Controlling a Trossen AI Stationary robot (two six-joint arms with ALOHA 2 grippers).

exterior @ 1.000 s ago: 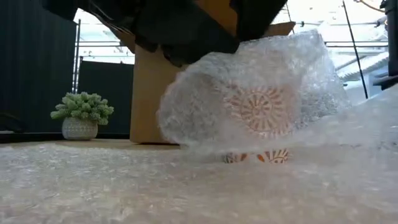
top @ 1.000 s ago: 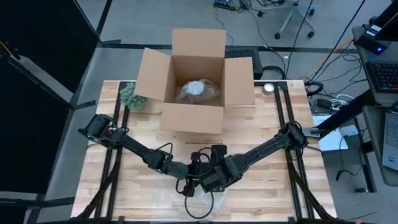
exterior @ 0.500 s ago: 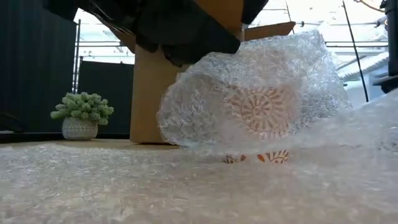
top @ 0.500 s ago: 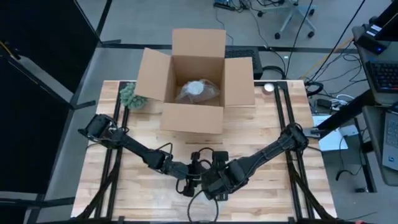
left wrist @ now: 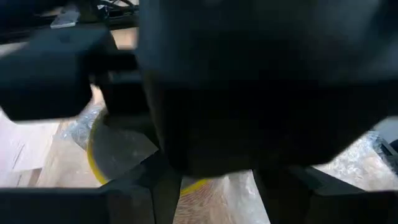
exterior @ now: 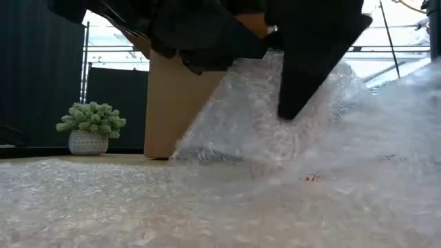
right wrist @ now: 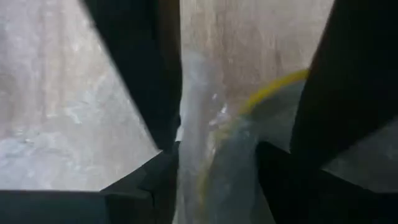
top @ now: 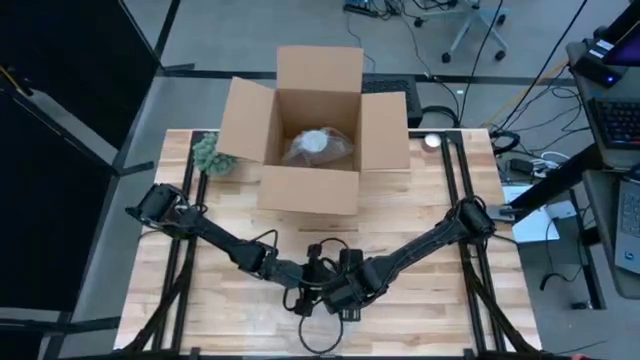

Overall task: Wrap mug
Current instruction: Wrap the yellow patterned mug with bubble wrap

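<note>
The mug is almost hidden under clear bubble wrap (exterior: 241, 124). Its yellow rim and grey inside show in the right wrist view (right wrist: 273, 87) and the left wrist view (left wrist: 93, 162), and a bit of its orange pattern in the low view. The wrap sheet (top: 270, 322) lies on the table's near middle. Both grippers meet over the mug. My right gripper (top: 345, 300) points down into the wrap with its fingers apart, and a fold of wrap stands between them. My left gripper (top: 310, 292) is right beside it on the left, with the right arm in front of it in the left wrist view. My right gripper comes from above, slanting down, and pushes into the bubble wrap over the mug. A standing fold of wrap (right wrist: 199, 124) lies against one finger (right wrist: 161, 74); the mug's rim runs between the two fingers. The wrap sags under the finger (exterior: 310, 69) and stays on the table.
An open cardboard box (top: 250, 120) stands at the far middle with a wrapped item (top: 318, 145) inside. A small green plant in a pot (top: 208, 155) sits left of the box. Bare wooden table lies to both sides of the grippers.
My right gripper has gone toward the table's near edge, then come down into the wrap over the mug. The raised hood of wrap has been pushed down and drawn across the mug's near side. The mug's orange pattern, visible before, is now almost all covered.
</note>
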